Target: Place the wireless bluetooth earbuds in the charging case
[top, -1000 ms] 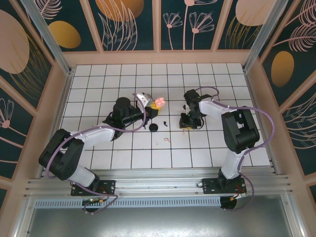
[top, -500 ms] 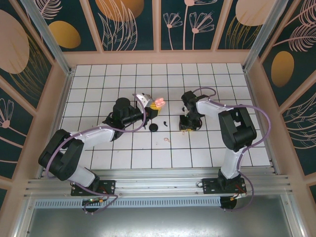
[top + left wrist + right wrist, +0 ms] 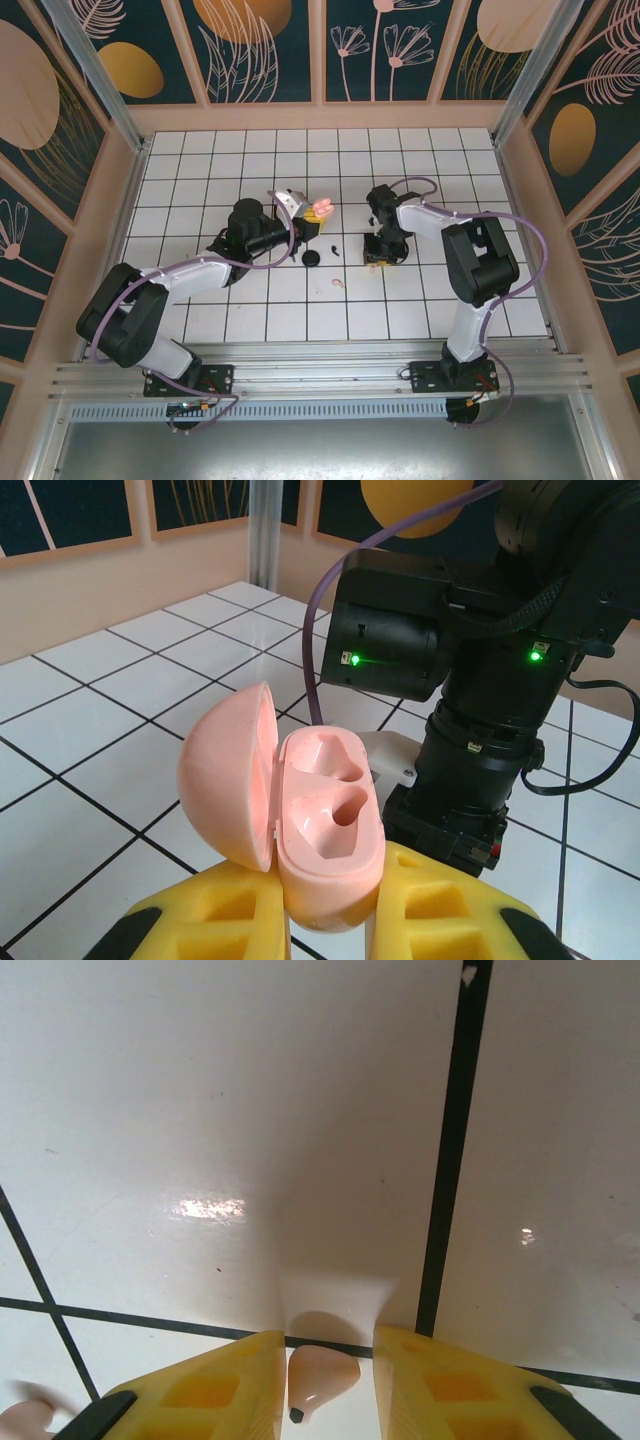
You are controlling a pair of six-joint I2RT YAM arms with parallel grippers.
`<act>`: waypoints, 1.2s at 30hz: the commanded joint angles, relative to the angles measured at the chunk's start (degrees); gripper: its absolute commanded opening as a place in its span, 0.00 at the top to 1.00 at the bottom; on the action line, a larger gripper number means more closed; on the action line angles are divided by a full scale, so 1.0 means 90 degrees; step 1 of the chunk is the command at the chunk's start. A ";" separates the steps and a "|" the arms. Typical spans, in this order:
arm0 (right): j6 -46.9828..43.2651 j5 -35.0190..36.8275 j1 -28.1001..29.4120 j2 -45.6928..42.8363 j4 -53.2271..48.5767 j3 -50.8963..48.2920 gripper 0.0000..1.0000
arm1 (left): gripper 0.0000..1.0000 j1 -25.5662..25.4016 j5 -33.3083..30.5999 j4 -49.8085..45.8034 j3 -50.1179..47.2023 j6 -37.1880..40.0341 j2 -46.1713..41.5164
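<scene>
White-tiled table [image 3: 200,160] with dark grid lines, boxed in by pale wooden frames and dark floral panels [image 3: 260,50].

Clenched on pink charging case [image 3: 320,820]: left gripper [image 3: 330,920], with a yellow finger [image 3: 230,920] against each side of the lower body. Case at centre of left wrist view, clear of the tiles, lid [image 3: 225,775] open to the left. Wells exposed: two. Same case [image 3: 321,207] just left of centre in top view. Directly behind it in left wrist view: black right arm [image 3: 480,680], two green lamps lit, blocking upper right of frame.

Down at table level, right of centre in top view: right gripper [image 3: 377,256]. Jaws parted, grasping nothing. One pale pink earbud [image 3: 322,1372] between the yellow fingers at bottom centre of right wrist view, close against the left finger, narrow gap visible at the right finger.

Second pink shape [image 3: 20,1420] at lower left corner of right wrist view, cut by frame edge and blurred.

Loose on a tile below centre in top view, apart from both grippers: one pink bud [image 3: 338,285].

On the tiles between the two grippers: dark round object [image 3: 311,259], with small dark piece [image 3: 334,250] just to its right. Both too small to identify.

Count: one pink case; two pink buds at most; two dark items.
</scene>
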 commanded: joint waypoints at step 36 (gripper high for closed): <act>0.0592 0.0366 0.0122 -0.1956 0.1959 -0.0182 0.78 | 0.88 -0.0008 0.0241 0.1237 0.0237 -0.0340 0.1534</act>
